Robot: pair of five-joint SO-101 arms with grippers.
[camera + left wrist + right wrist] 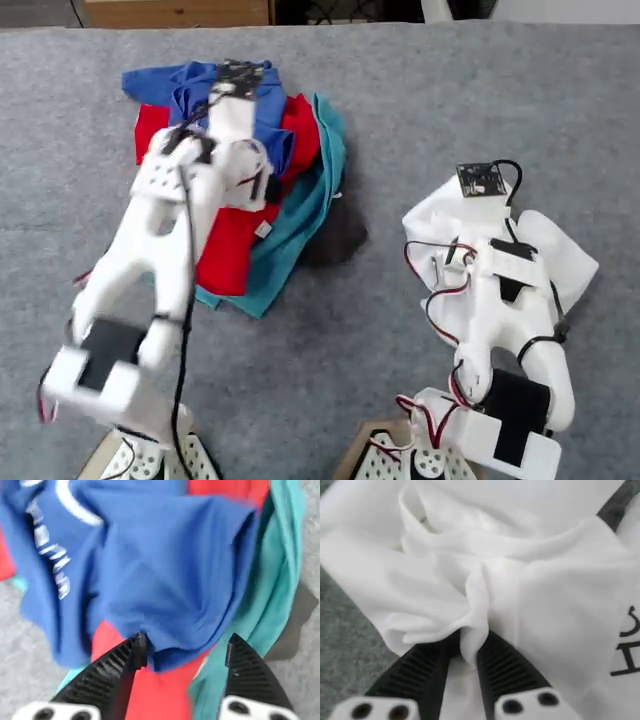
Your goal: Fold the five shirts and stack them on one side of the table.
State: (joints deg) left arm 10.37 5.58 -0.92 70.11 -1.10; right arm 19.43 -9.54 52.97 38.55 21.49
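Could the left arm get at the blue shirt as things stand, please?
Probably yes: the blue shirt lies topmost and uncovered, and the open left gripper hangs right at its edge.

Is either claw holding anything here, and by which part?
The right claw pinches a bunched fold of the white shirt. The left claw is open over the blue shirt, holding nothing.

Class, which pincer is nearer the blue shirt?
Left. The left pincer hangs open at the edge of the blue shirt; the right pincer is shut on the white shirt, off to one side.
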